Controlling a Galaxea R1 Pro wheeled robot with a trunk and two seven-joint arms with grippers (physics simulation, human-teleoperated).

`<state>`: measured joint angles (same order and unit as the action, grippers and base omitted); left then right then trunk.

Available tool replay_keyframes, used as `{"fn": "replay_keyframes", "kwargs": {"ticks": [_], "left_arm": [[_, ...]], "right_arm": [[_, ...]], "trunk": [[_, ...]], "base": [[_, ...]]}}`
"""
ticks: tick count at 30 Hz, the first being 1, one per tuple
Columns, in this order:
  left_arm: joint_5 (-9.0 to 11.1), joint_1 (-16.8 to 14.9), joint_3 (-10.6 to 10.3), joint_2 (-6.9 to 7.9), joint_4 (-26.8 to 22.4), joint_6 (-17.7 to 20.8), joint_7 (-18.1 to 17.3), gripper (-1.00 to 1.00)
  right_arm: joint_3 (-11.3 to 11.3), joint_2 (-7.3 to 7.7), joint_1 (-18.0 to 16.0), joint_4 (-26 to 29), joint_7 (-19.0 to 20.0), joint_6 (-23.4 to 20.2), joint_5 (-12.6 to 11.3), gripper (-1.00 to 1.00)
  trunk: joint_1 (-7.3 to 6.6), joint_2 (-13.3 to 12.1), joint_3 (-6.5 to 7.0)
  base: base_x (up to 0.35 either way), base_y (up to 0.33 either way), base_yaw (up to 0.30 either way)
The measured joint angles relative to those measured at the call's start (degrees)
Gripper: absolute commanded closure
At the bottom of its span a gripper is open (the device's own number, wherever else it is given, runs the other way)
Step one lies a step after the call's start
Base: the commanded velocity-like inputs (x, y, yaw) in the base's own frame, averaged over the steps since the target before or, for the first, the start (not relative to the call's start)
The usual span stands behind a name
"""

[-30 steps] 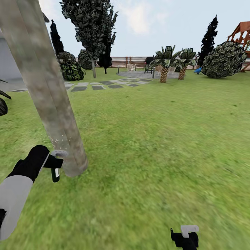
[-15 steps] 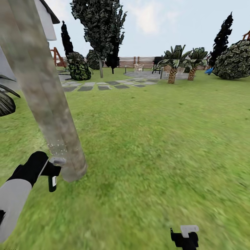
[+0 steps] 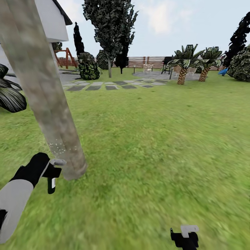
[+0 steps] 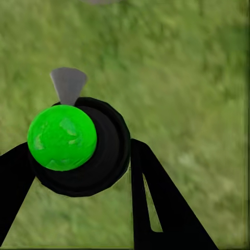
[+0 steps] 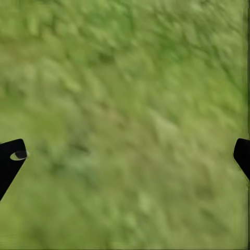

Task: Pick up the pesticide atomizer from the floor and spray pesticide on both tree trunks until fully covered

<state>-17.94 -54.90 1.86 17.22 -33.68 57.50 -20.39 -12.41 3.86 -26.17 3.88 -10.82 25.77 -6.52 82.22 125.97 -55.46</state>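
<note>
Head view: thick, mottled grey-brown tree trunk [image 3: 45, 93] rising at a slant from the green lawn [image 3: 156, 139], its foot near the lawn's near-left part; a scatter of tiny whitish pesticide specks [image 3: 60, 147] lies on the lower trunk. Left gripper [image 3: 52, 172] held just beside the trunk's base, its black fingers clamped on the pesticide atomizer [image 3: 52, 177], a dark bottle with a pale grey nozzle pointing at the trunk. Left wrist view: atomizer's bright green round cap [image 4: 61, 137] inside a black collar, grey nozzle [image 4: 68, 84] projecting over grass; black fingers [image 4: 156, 203] flank the bottle. Right gripper [image 3: 184, 238] low at the near edge of the lawn, well apart from the trunk; right wrist view: its fingertips [image 5: 10, 161] spread wide over bare grass, holding nothing. Background: grey stepping stones [image 3: 104, 85]; reddish-brown slatted wooden fence [image 3: 146, 61]; short palms [image 3: 182, 67]; dark narrow trees [image 3: 111, 31].
</note>
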Motion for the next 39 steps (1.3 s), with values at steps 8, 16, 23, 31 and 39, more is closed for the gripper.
{"fn": "replay_keyframes", "kwargs": {"ticks": [8, 16, 23, 31, 39], "left_arm": [[-0.2, 0.8, 0.2, 0.28, 2.6, -0.2, 0.1, 1.0], [0.0, 2.1, 1.2, 0.04, 3.2, -0.7, 0.3, 1.0], [-0.2, 2.2, 1.2, -0.01, 6.7, -4.8, 3.1, 1.0], [-0.1, 2.2, 3.8, -0.06, 6.4, -5.5, 3.4, 1.0], [-0.1, 2.2, 4.0, -0.04, 6.1, -5.5, 3.4, 1.0]], "right_arm": [[0.0, -0.01, 0.0, 0.0, 0.0, 0.0, 0.0, -1.0], [0.0, -0.01, 0.0, 0.0, 0.1, 0.0, 0.0, -1.0], [0.0, 0.07, 0.0, 0.0, 0.1, 0.0, 0.1, -1.0], [0.0, 0.09, 0.0, 0.0, 0.1, 0.0, 0.1, -1.0], [0.0, 0.0, 0.0, 0.0, 0.1, 0.0, 0.1, -1.0]], "trunk": [[0.0, 0.0, 0.0], [0.0, 0.0, 0.0], [0.0, 0.0, 0.0], [0.01, 0.0, 0.0], [0.03, 0.0, 0.0]], "base": [[0.239, -0.191, 0.207], [0.242, -0.184, 0.276], [0.244, -0.177, 0.084], [0.215, -0.188, 0.0], [-0.07, -0.274, 0.003]]}}
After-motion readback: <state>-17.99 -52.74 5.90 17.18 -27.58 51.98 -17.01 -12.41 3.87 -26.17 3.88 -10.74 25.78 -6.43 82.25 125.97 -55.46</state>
